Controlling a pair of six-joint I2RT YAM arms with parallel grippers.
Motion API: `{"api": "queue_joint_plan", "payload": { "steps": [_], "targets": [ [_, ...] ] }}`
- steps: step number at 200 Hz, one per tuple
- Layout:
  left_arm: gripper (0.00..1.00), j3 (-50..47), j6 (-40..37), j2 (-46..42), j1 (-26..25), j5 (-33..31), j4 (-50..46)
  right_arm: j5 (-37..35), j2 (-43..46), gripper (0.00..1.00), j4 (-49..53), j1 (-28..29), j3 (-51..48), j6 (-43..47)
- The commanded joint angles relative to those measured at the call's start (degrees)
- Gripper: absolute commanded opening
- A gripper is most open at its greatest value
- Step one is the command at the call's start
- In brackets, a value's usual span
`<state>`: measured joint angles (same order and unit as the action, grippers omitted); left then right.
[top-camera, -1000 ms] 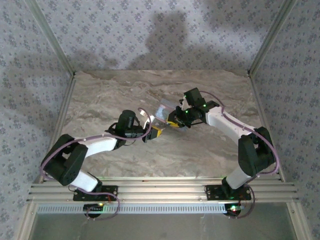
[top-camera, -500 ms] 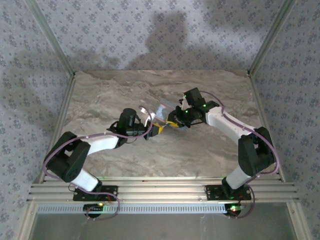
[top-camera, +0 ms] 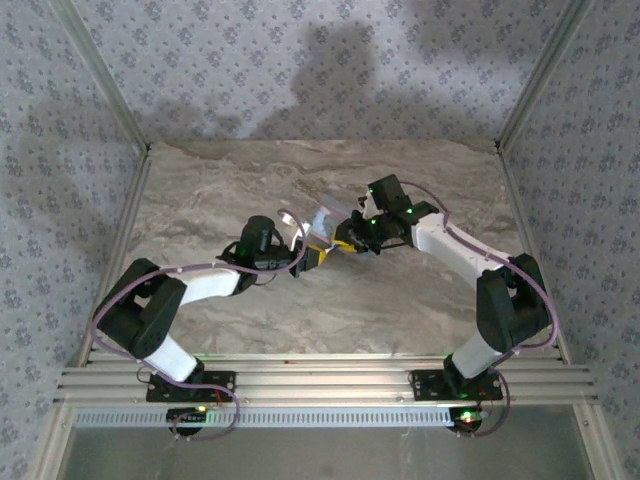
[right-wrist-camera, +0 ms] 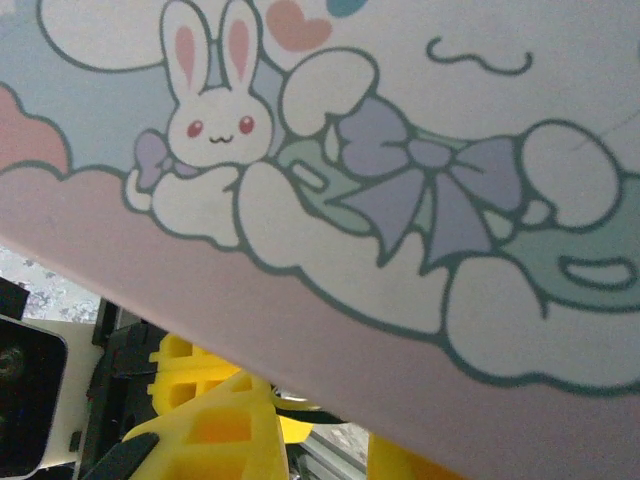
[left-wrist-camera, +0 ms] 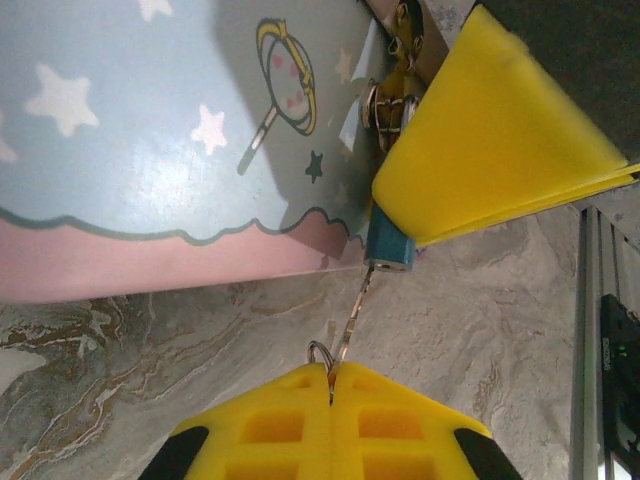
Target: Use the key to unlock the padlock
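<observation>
The padlock [left-wrist-camera: 390,247] is a tiny dark blue block hanging at the corner of the pale blue star-printed box [left-wrist-camera: 150,150]. A thin metal key [left-wrist-camera: 355,310] runs from its underside down to my left gripper [left-wrist-camera: 330,378], which is shut on the key's head beside a small wire ring [left-wrist-camera: 320,352]. The yellow fingers [left-wrist-camera: 490,140] of my right gripper are pinched together over the padlock's top, by the box's clasp. From above, the left gripper [top-camera: 300,262] and right gripper [top-camera: 347,243] meet at the box [top-camera: 325,224]. The bunny-printed box [right-wrist-camera: 400,150] hides most of my right gripper [right-wrist-camera: 318,420].
The box is held up mid-table above the marble-patterned surface [top-camera: 400,300]. Aluminium frame posts [top-camera: 525,100] and patterned walls bound the workspace. A rail [left-wrist-camera: 595,330] runs along the right edge of the left wrist view.
My left arm has edged forward toward the box, bringing its gripper closer to the padlock. The right arm and box have hardly moved.
</observation>
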<state>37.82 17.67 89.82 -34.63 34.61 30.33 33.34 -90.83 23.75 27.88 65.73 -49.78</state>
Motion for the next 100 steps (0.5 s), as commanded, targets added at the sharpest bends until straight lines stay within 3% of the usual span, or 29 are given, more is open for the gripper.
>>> {"api": "queue_joint_plan", "payload": {
  "steps": [1,100],
  "targets": [
    [0.0,1.11,0.96,0.19,-0.09,0.11,3.31,1.87,1.26,0.0,-2.59,-0.03,1.24,-0.25],
    [0.0,-0.98,4.39,-1.39,-0.13,-3.52,5.95,1.47,0.91,0.0,-3.85,0.6,0.41,-1.24]
  ]
}}
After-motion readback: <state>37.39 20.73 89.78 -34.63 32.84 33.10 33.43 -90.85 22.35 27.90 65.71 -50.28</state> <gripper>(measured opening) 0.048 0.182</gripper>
